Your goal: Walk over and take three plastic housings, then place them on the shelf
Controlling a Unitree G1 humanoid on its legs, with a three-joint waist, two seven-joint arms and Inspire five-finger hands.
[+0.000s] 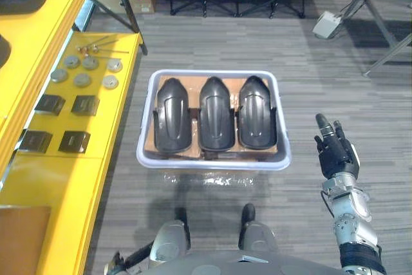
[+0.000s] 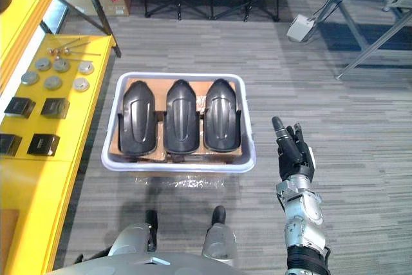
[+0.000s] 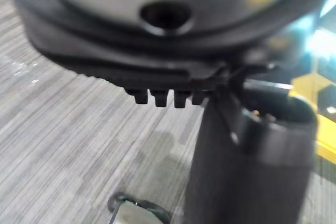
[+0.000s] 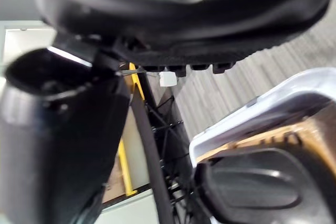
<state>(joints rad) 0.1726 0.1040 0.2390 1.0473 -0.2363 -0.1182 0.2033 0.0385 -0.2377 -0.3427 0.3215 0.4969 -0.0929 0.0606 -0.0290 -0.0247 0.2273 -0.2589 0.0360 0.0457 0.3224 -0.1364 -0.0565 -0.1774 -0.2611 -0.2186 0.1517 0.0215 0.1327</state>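
Housings of dark, glossy plastic, three with rounded noses, lie side by side: left housing (image 1: 172, 117), middle housing (image 1: 215, 115), right housing (image 1: 257, 113). They rest on a brown cardboard sheet (image 1: 257, 149) inside a pale plastic tub (image 1: 212, 163) with rounded corners, which stands on grey striped carpet (image 1: 335, 82). Beside the tub, the yellow shelf (image 1: 96, 159) carries round metal discs (image 1: 82, 80) and dark square blocks (image 1: 84, 104). The right hand (image 1: 335, 149) is raised near the tub, fingers straight, holding nothing. The left hand (image 3: 131, 51) looks relaxed and empty above the carpet.
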